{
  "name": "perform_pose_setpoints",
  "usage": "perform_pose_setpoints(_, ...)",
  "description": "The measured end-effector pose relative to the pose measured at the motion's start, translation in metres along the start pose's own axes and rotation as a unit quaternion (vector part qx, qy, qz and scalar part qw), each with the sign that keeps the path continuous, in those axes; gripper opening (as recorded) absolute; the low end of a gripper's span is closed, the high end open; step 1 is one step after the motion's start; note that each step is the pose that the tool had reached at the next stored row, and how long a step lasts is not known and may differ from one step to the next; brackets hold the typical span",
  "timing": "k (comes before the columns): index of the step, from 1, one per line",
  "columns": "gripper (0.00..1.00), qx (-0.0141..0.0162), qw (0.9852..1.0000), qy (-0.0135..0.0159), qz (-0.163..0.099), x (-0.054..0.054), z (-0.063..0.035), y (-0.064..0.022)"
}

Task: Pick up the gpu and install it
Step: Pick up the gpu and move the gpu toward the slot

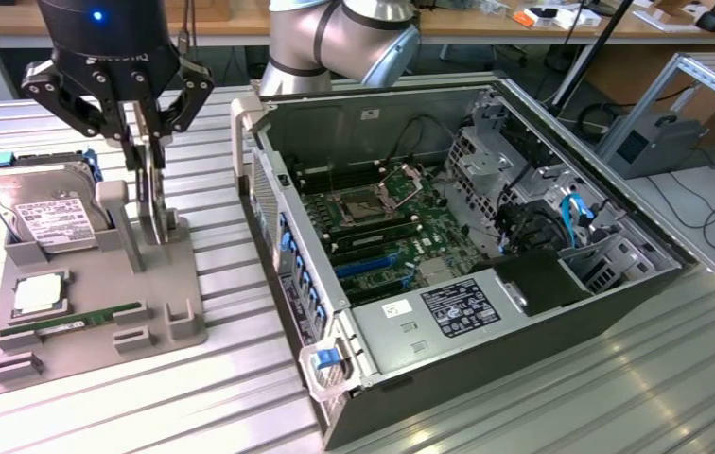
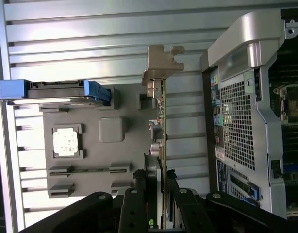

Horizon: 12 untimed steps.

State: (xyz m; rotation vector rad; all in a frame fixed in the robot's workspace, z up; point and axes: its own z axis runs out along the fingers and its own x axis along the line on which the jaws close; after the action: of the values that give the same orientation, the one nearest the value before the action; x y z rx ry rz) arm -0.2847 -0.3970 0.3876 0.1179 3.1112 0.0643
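The gpu (image 1: 152,203) stands upright and edge-on in a slot of the grey holder tray (image 1: 175,331) at the exterior view's left, its lower edge still at the tray. In the wrist view the gpu (image 2: 162,126) is a thin line with its pale metal bracket (image 2: 157,65) at the far end. My gripper (image 1: 143,142) hangs straight above the tray, and its black fingers (image 2: 138,191) press the card from both sides near its top edge. The gripper (image 2: 156,178) is shut on the gpu.
The open computer case (image 1: 610,293) lies to the exterior view's right of the tray, motherboard (image 1: 376,222) exposed with blue slots (image 1: 371,266). On the tray are a hard drive (image 1: 43,208), a CPU (image 1: 36,295) and a RAM stick (image 1: 74,323). The case's handle (image 2: 246,36) sits close by.
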Motion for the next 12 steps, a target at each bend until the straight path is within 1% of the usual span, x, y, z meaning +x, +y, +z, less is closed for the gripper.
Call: perform_pose_setpoints(12, 0.27, 0.0, 1.0, 0.0001, 0.0, -0.0001, -0.0037, 0.0001)
